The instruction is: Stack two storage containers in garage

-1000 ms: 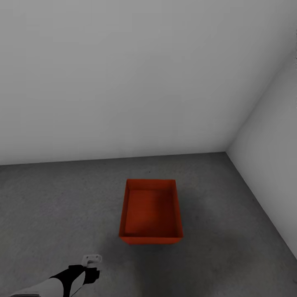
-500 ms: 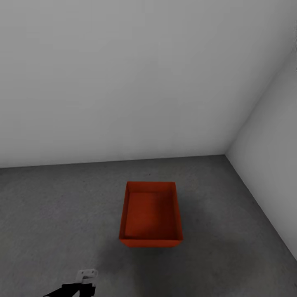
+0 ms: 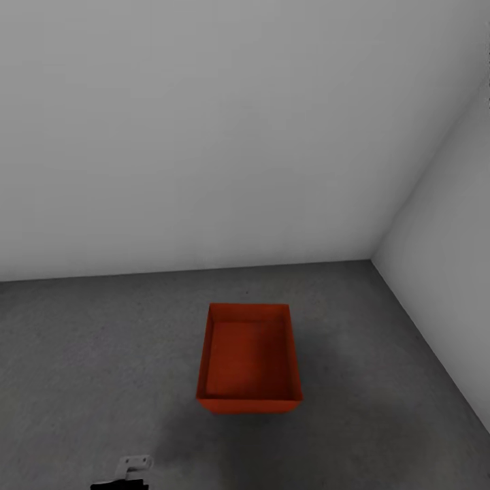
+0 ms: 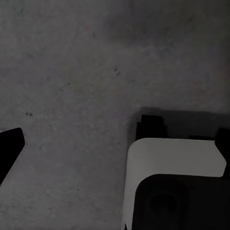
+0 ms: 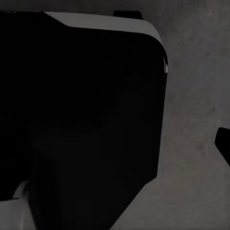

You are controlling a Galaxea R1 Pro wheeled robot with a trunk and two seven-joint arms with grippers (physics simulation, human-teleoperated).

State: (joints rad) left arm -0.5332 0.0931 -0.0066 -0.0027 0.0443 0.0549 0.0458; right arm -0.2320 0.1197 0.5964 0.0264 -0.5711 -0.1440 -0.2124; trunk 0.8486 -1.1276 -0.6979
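One red-orange storage container (image 3: 249, 357) stands open-topped and empty on the dark grey concrete floor (image 3: 82, 354) of the garage, a little out from the corner of two white walls. Just the white tip of my left gripper (image 3: 133, 465) pokes up at the head view's lower edge, well short of the container and to its left. In the left wrist view one black fingertip (image 4: 9, 147) sits far out at the frame's edge over bare concrete, holding nothing. A black fingertip (image 5: 223, 143) of the right gripper likewise sits at the edge of the right wrist view, above the concrete.
White walls meet in a corner (image 3: 373, 257) behind and to the right of the container. The right wall (image 3: 449, 272) stands well off to the container's right, across open floor. My own white-and-black body (image 4: 172, 182) shows in the left wrist view and its dark bulk (image 5: 81, 115) in the right wrist view.
My left arm has drawn back toward the head view's lower edge, leaving just its tip in sight. The whole picture has slid slightly downward, a camera shift; the container has not moved.
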